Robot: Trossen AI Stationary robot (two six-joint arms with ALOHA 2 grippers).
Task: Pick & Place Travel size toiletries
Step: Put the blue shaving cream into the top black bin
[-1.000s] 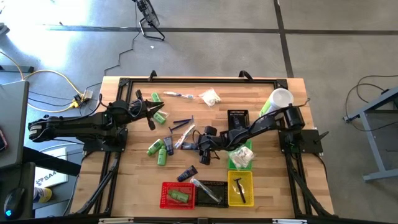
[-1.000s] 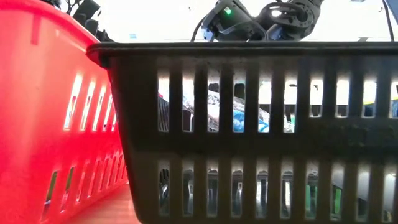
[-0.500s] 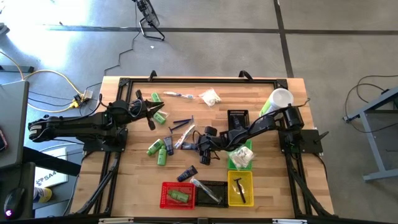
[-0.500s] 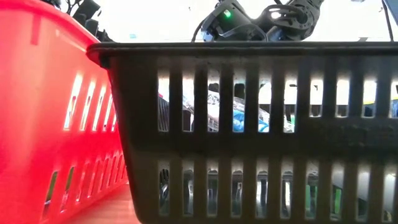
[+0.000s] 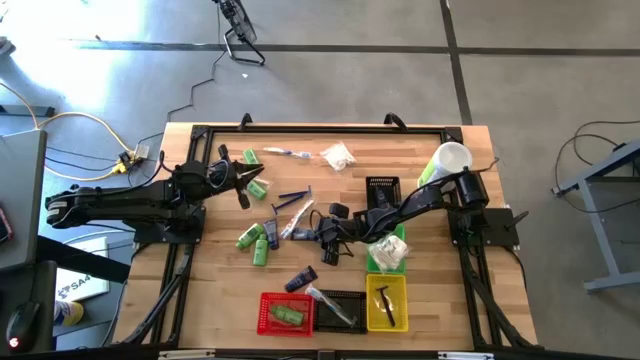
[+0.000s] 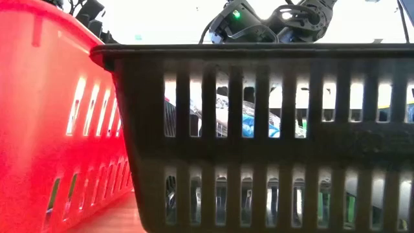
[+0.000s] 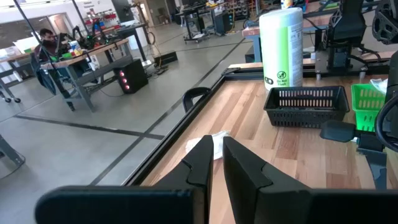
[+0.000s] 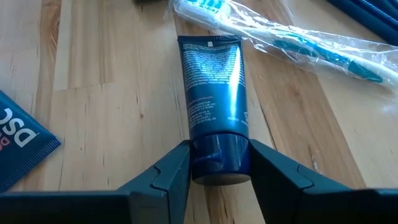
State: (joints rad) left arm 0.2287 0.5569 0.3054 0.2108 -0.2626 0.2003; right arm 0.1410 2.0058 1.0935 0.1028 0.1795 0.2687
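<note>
A dark navy tube (image 8: 214, 74) lies flat on the wooden table, its cap toward my right gripper (image 8: 219, 165), which is shut on that cap near the table's middle (image 5: 325, 245). A clear-wrapped toothbrush (image 8: 298, 43) lies just beyond the tube. More toiletries are scattered on the table: green bottles (image 5: 255, 240), dark razors (image 5: 295, 197), a white packet (image 5: 338, 155) and another navy tube (image 5: 300, 280). My left gripper (image 5: 250, 180) hovers level over the table's left part, shut with nothing between its fingers (image 7: 214, 146). My right gripper pinches the tube's round cap (image 8: 217, 158) between its two fingers, one on each side. The fingers slant down from the table's right side and reach in along the tube from its cap end. The tube lies flat on the table.
Red (image 5: 285, 312), black (image 5: 340, 310) and yellow (image 5: 387, 303) baskets line the near edge. A green basket (image 5: 388, 250) and a black one (image 5: 382, 187) stand beside my right arm. A white bottle (image 5: 450, 158) stands at the far right. Another navy tube (image 8: 18, 143) lies beside the tube.
</note>
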